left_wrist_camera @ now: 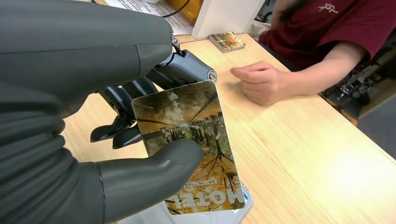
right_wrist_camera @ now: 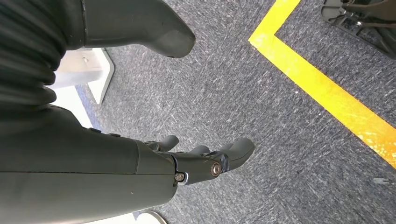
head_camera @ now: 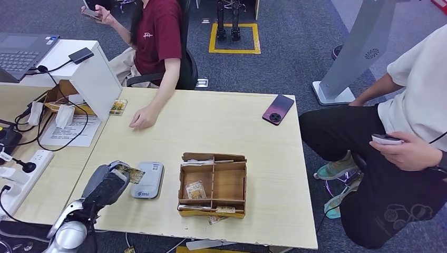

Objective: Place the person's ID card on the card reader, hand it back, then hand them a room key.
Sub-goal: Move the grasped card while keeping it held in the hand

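Your left hand (left_wrist_camera: 140, 154) is clamped on the ID card (left_wrist_camera: 191, 140): the thumb presses across its printed face while the darker fingers back it from behind, as the left wrist view shows plainly. In the head view that same hand (head_camera: 108, 184) holds the card (head_camera: 130, 173) just beside the near-left edge of the grey card reader (head_camera: 148, 180), with the card's far corner overlapping or hanging above the reader's edge; you cannot tell from these views whether it touches. So you are in the first step, with the card in hand and not yet lying on the reader.

The next move calls for you to carry the card a little further over the reader's flat top and lower it face-flat, then ease the thumb only once it rests there. Keep the card level, since it is tilted now.

The person in the red shirt (head_camera: 158, 31) sits across the table, their hand (head_camera: 142, 118) resting on the wooden tabletop (head_camera: 221, 121), well apart from the reader; that is where the card goes back afterwards. The room keys appear to sit in the divided wooden tray (head_camera: 213, 185) right of the reader.

Your right hand (right_wrist_camera: 205, 161) hangs over the carpet with fingers loosely apart and holding nothing.
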Motion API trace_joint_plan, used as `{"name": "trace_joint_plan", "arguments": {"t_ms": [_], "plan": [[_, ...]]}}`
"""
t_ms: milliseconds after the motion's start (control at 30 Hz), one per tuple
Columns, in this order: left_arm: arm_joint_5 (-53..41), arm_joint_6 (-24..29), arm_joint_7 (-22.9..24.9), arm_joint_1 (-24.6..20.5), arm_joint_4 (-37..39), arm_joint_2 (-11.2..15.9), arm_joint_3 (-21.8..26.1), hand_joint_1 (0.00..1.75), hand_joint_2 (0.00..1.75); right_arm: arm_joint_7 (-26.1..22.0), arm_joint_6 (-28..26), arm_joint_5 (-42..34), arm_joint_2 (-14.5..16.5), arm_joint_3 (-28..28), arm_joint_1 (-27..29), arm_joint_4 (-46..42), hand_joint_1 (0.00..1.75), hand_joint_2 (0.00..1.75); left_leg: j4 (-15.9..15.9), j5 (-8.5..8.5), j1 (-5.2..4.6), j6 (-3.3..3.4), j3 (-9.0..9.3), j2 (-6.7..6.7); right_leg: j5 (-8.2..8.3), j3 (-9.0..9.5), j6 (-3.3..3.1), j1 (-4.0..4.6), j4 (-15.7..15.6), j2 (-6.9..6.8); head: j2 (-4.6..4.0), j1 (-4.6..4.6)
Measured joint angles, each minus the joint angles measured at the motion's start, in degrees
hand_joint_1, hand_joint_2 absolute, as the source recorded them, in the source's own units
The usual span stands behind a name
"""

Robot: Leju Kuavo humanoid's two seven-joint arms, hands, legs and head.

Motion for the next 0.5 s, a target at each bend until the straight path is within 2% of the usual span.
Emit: {"name": "trace_joint_plan", "arguments": {"t_ms": [233, 500], "plan": [[-4.22, 4.5, 1.91, -2.26, 3.86, -3.32, -1.85, 1.75, 1.75, 0.08, -0.02, 0.45, 0.27, 0.0, -0.04, 0.0, 0.0, 1.75, 0.0, 0.0, 0.0, 0.0, 0.0, 0.02, 0.0, -0.02, 0.0, 0.01, 0.0, 0.01, 0.0, 0.0], [-4.35, 4.74, 2.21, -3.53, 7.29, -5.04, -1.94, 1.75, 1.75, 0.5, 0.09, 0.56, 0.32, 0.0, -0.07, 0.0, 0.0, 1.75, 0.0, 0.0, 0.01, 0.0, 0.0, 0.02, 0.0, -0.02, 0.0, 0.02, 0.0, 0.02, 0.0, -0.01]]}}
